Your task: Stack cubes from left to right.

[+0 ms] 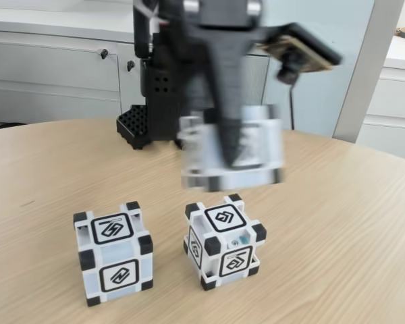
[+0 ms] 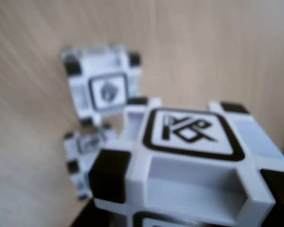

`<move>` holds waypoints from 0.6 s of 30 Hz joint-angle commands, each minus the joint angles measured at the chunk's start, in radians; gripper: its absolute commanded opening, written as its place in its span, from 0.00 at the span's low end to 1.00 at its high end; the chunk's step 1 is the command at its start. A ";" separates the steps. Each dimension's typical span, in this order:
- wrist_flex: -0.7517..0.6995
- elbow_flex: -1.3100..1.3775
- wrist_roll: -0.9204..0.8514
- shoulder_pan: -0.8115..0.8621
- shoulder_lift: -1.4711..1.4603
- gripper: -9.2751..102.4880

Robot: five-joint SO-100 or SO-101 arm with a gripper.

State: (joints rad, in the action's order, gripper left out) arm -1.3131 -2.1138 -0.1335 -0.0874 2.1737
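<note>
The claw holds one cube clamped between its dark fingers, up in the air above the worktop, roughly over the middle cube in the fixed view. The left cube stands beside that one, apart from it. The carried cube is smeared with motion blur, so the arm is likely moving fast.

The main risk is a skewed landing. If the held cube comes down off-centre or turned against the one below, its raised black corner blocks can catch on the lower corners and leave it tilted, or it can slide off. A hard descent could shove the middle cube across the smooth wood grain, perhaps into its neighbour. Letting go too high would make the light plastic bounce.

In the wrist view the held cube looms large: hard, glossy white-grey plastic, recessed side panels, square black corners, a black-framed line symbol on top. Two cubes lie below it, one farther up the view and one nearer, both blurred
</note>
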 commanded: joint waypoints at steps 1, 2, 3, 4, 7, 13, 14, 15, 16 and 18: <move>-0.006 0.009 -0.049 0.091 0.026 0.08; -0.006 0.009 -0.061 0.112 0.026 0.08; -0.009 0.009 -0.074 0.133 0.026 0.08; -0.020 0.009 -0.087 0.152 0.026 0.08; -0.098 0.018 -0.103 0.190 0.015 0.08; -0.207 0.034 -0.092 0.236 -0.133 0.08; -0.206 0.040 -0.097 0.252 -0.155 0.08; -0.206 0.052 -0.104 0.268 -0.167 0.08; -0.206 0.071 -0.107 0.282 -0.178 0.08; -0.209 0.120 -0.110 0.304 -0.184 0.08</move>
State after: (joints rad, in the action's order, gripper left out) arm -1.5125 -2.0785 -0.2347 0.1856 1.9926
